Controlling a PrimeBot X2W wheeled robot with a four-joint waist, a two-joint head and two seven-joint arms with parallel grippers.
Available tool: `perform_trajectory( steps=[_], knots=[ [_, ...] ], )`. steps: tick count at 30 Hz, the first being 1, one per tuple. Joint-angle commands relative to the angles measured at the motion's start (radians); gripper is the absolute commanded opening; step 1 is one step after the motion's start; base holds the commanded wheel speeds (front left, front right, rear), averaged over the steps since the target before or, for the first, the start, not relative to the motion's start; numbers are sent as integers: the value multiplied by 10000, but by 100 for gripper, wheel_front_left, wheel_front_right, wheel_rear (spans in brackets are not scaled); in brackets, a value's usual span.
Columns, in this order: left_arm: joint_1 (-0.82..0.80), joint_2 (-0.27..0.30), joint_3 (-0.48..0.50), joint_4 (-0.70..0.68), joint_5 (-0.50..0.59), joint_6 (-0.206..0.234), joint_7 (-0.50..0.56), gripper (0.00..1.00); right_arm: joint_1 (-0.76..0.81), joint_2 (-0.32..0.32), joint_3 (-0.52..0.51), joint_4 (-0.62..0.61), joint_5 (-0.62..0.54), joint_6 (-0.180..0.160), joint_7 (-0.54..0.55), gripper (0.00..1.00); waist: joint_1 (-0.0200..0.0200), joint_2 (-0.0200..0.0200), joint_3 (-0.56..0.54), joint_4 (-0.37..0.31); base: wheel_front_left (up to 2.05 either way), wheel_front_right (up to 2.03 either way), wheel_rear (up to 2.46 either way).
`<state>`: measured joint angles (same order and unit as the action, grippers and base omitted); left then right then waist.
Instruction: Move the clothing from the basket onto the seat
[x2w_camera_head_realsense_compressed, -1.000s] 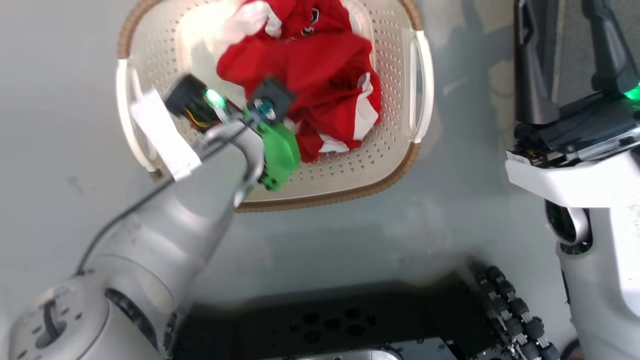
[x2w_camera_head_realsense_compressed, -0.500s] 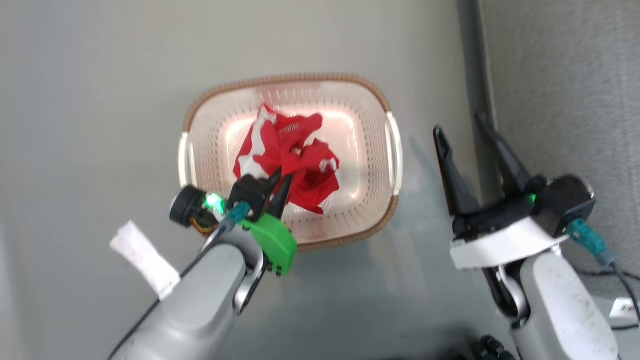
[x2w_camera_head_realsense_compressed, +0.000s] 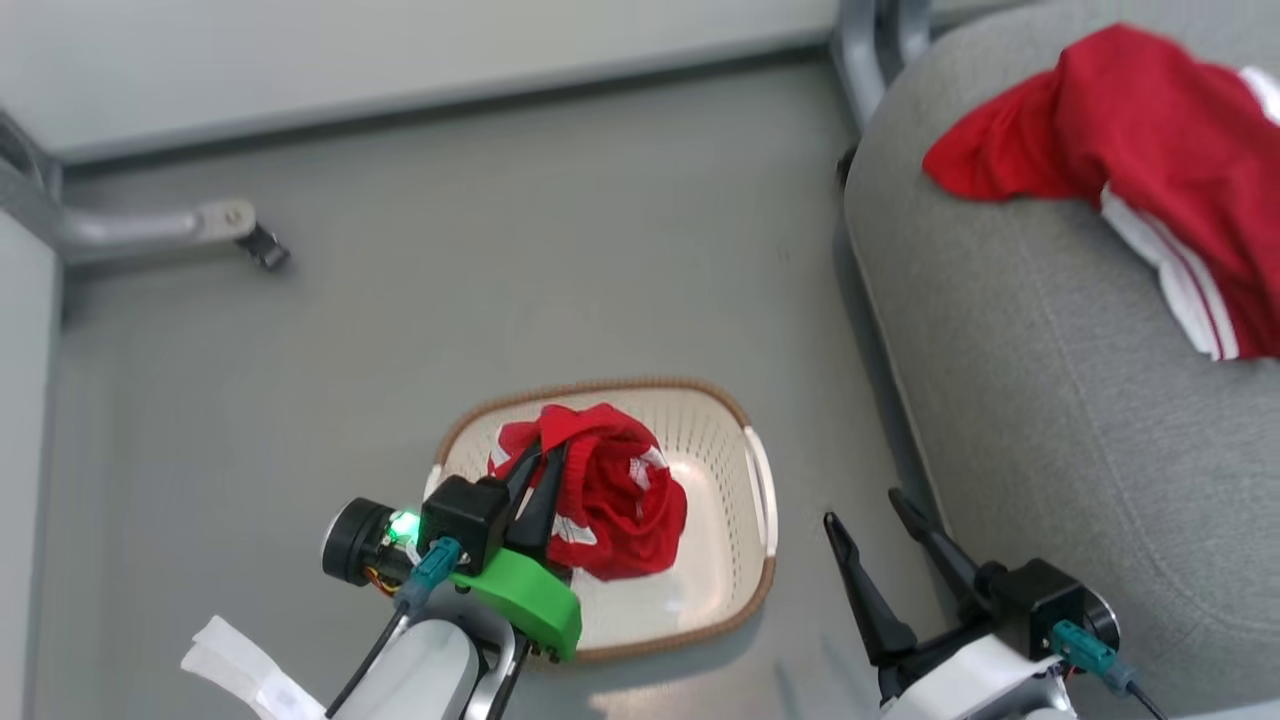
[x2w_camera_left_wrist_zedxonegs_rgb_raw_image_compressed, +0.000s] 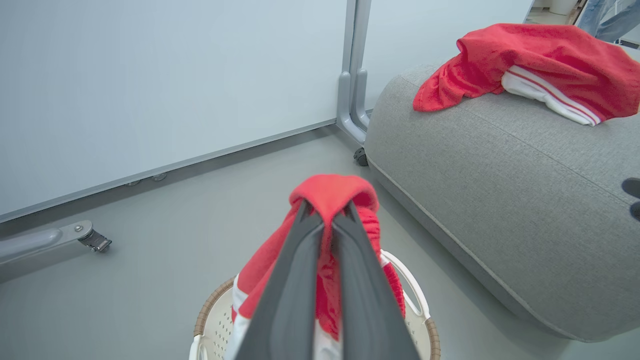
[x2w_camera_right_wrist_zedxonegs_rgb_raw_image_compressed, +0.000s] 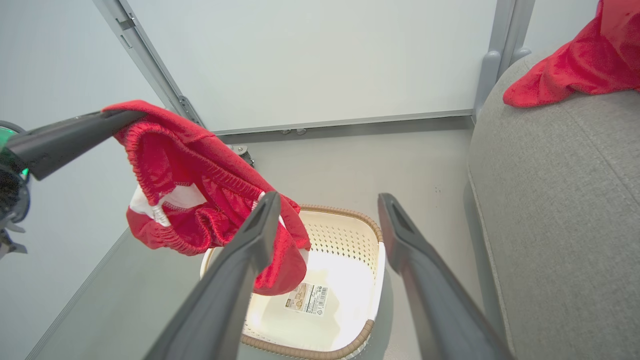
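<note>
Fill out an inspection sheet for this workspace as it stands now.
Surface: grey floor.
Job's things: one red garment lies on the seat; second garment hangs over the basket.
Clutter: nothing seen.
Grippers: left gripper shut on the second garment; right gripper open, holding nothing.
Cables: teal plug with dark lead at the right wrist, another at the left.
Surroundings: pale wall panel; castered leg.
</note>
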<state>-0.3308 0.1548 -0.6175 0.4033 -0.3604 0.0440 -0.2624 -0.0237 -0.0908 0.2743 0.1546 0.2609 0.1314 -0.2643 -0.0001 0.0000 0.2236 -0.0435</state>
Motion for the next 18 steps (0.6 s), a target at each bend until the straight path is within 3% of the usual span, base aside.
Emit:
perform_trajectory(
  steps=[1, 18],
  knots=[
    [265, 75, 114, -260, 166, -4, -34, 0, 265, -40, 56, 49, 38, -14, 0, 100, 1, 0, -2148, -147, 0, 0, 0],
    [349, -91, -293, -2068, 775, -496, -4, 0, -238, -180, 984, -85, -357, -14, 0, 100, 1, 0, -2580, -60, 0, 0, 0]
  ],
)
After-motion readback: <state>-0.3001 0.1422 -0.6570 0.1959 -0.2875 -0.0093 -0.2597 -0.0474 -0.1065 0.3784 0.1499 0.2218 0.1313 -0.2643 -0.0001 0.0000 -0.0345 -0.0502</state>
